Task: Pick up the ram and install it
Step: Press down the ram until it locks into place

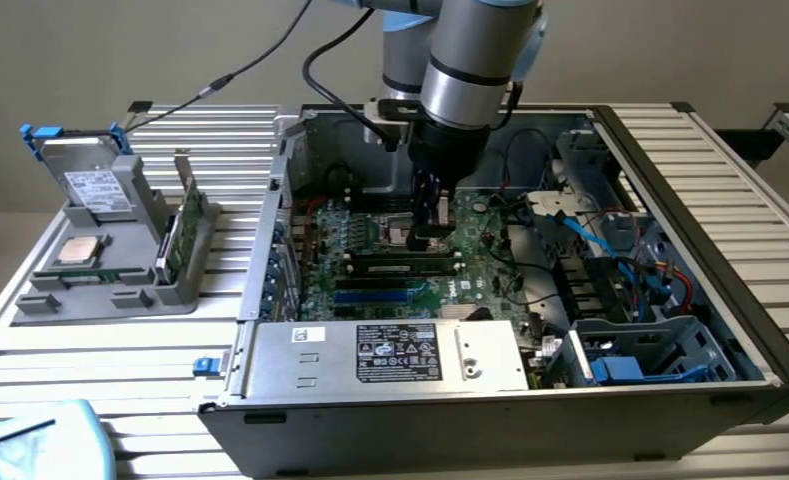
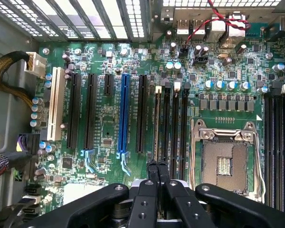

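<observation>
While the arm is reaching down into the open computer case, the gripper is hovering low over the motherboard, just beside the empty processor socket; its jaws are clenched together with nothing between them, the two fingertips meeting in a narrow wedge. The ram is sitting in the memory slot nearest the blue expansion slot, standing on its thin edge with the contact edge down; the wrist view is showing it edge-on as a slim greenish line beside three empty black memory slots. I am judging that the closed fingers are being used as a blunt pusher, since they are lined up directly over one end of the stick; whether they are actually touching its upper edge I cannot tell. The stick's long axis is running across the exterior view from left to right, parallel to its neighbouring slots and to the expansion slots; its chip face is turning toward the exterior camera. It is looking level along its length, which is suggesting it is seated or close to it, though the latches are too small to read. Outside the case, a grey fixture is holding a drive with blue clips, a silver processor and a thin green board on edge.
</observation>
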Tool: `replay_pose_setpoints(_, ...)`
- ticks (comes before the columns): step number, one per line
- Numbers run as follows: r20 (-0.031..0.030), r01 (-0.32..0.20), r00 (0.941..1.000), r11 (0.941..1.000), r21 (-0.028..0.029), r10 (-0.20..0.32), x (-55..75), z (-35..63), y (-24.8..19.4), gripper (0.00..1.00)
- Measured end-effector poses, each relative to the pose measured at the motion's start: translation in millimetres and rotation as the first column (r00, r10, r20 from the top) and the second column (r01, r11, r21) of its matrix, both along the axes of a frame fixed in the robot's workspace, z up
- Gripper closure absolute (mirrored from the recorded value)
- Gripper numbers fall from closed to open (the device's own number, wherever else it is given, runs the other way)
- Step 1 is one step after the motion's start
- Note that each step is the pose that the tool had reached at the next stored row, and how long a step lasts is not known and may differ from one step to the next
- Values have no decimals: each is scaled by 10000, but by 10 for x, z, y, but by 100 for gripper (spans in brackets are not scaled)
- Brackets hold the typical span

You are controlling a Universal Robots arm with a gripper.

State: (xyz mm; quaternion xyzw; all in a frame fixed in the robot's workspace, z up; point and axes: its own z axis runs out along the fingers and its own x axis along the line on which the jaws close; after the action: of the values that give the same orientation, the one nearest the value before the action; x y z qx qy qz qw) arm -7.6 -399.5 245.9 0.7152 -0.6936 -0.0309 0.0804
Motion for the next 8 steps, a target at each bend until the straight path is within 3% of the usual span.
replay_pose_setpoints(2,28,-3,10000,10000,-7,3,0,-2,18,90)
replay_pose_setpoints(3,64,-98,9999,10000,-8,98,0,-3,19,90)
replay_pose_setpoints(8,132,-654,9978,9979,-10,654,-23,-16,19,90)
